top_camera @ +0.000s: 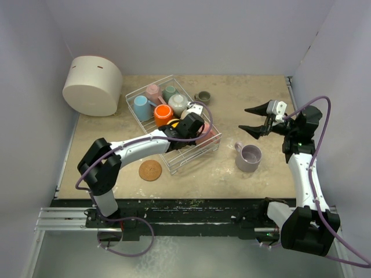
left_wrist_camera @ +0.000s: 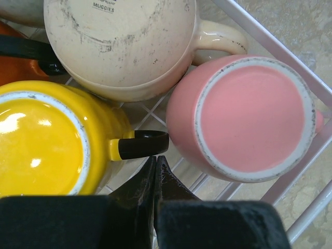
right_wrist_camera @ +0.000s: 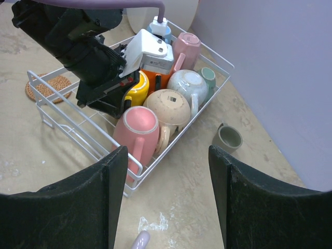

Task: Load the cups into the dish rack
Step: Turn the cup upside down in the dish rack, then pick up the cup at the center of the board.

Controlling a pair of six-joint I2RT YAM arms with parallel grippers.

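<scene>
The white wire dish rack [top_camera: 183,157] holds several cups upside down: light blue [top_camera: 141,107], pink [top_camera: 153,91], teal [top_camera: 169,92], orange [top_camera: 163,114] and white [top_camera: 177,104]. My left gripper [top_camera: 197,128] is low inside the rack. In the left wrist view it [left_wrist_camera: 155,158] is shut and empty, its tips just below the black handle of a yellow mug [left_wrist_camera: 41,145] and beside a pink mug [left_wrist_camera: 254,116] and a beige mug [left_wrist_camera: 119,41]. A lilac mug [top_camera: 249,157] and a small olive-grey cup [top_camera: 202,97] stand upright on the table. My right gripper [top_camera: 253,119] is open and empty, above the lilac mug.
A large white cylindrical container [top_camera: 93,86] lies at the back left. A cork coaster [top_camera: 150,170] lies in front of the rack. Walls close in on the left, back and right. In the right wrist view the olive cup [right_wrist_camera: 229,138] stands just beyond the rack [right_wrist_camera: 52,111].
</scene>
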